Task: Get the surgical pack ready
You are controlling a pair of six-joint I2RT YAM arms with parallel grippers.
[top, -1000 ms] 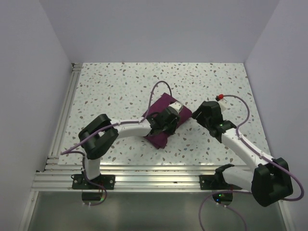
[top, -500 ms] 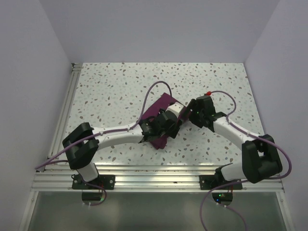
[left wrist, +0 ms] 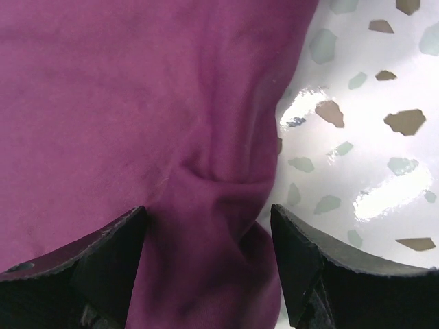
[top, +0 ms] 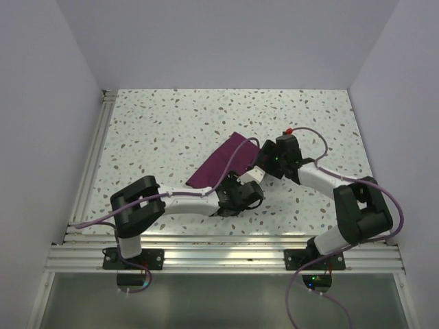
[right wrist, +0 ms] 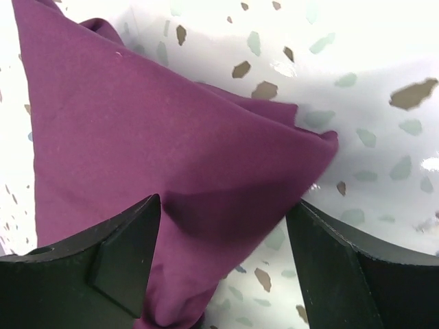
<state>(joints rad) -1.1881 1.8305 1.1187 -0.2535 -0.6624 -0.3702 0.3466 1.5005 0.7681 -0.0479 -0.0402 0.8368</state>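
With the left fingers [left wrist: 103, 274] and right fingers [right wrist: 116, 247] apart astride the surgical pack [top: 223, 161], seat both deep over its edge before closing.

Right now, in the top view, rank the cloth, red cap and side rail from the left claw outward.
1. Cloth, directly under the left claw.
2. Red cap, farther back on the right.
3. Rail, far left table edge.

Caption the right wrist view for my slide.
Right gripper, jaws open, poised over a corner of the purple surgical pack.
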